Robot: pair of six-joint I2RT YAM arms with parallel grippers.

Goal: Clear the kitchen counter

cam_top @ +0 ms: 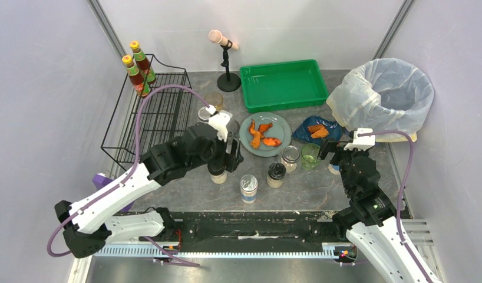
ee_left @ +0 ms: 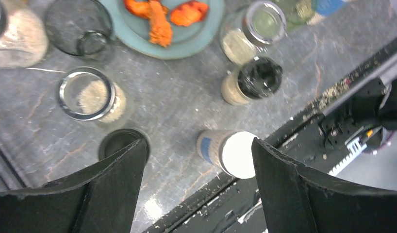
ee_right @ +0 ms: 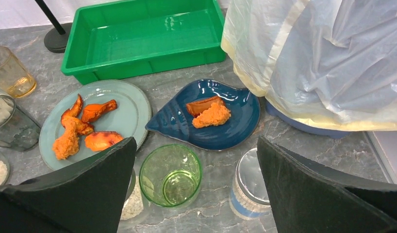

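Note:
The kitchen counter (cam_top: 309,188) is dark grey mottled stone. On it stand a grey-blue plate (cam_top: 265,134) with fried pieces, a blue shell dish (cam_top: 318,130) with two fried pieces, a green glass (cam_top: 310,154) and several spice jars. My left gripper (cam_top: 231,154) is open and empty above the counter (ee_left: 177,97), between a black-lidded jar (ee_left: 120,141) and a white-lidded jar with a blue label (ee_left: 230,153). My right gripper (cam_top: 328,152) is open and empty, above the green glass (ee_right: 171,174) and a silver-lidded jar (ee_right: 252,187).
A green tray (cam_top: 283,85) stands at the back, a bag-lined bin (cam_top: 383,94) at the back right, and a black wire rack (cam_top: 150,112) with two sauce bottles (cam_top: 135,73) at the left. A black stand (cam_top: 227,59) and a clear glass (cam_top: 214,100) are near the tray.

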